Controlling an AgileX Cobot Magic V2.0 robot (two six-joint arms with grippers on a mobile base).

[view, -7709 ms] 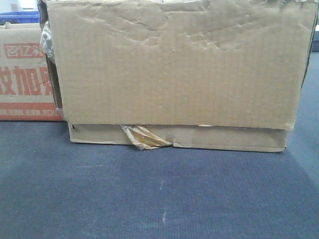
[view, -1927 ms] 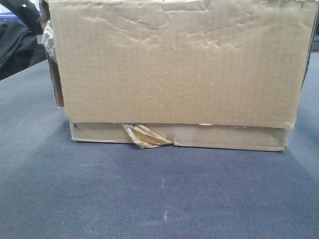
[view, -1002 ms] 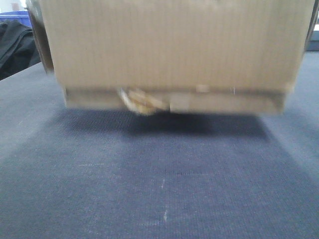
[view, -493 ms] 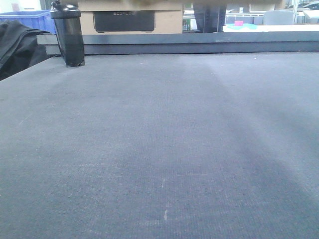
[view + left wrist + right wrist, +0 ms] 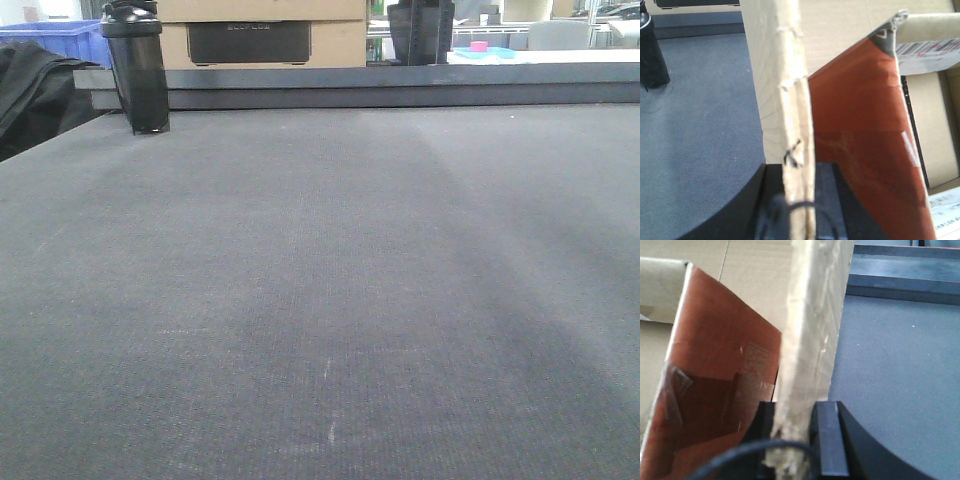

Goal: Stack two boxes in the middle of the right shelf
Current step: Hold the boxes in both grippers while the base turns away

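Even indoor light lies on the dark grey fabric-topped counter [image 5: 320, 300], crossed by a faint shadow toward its near right corner; beyond its far edge the room is washed out. At both wrists the brown corrugated cardboard box [image 5: 790, 100] is blurred and overbright nearest the lens; tape on the red-brown flap [image 5: 860, 150] glints
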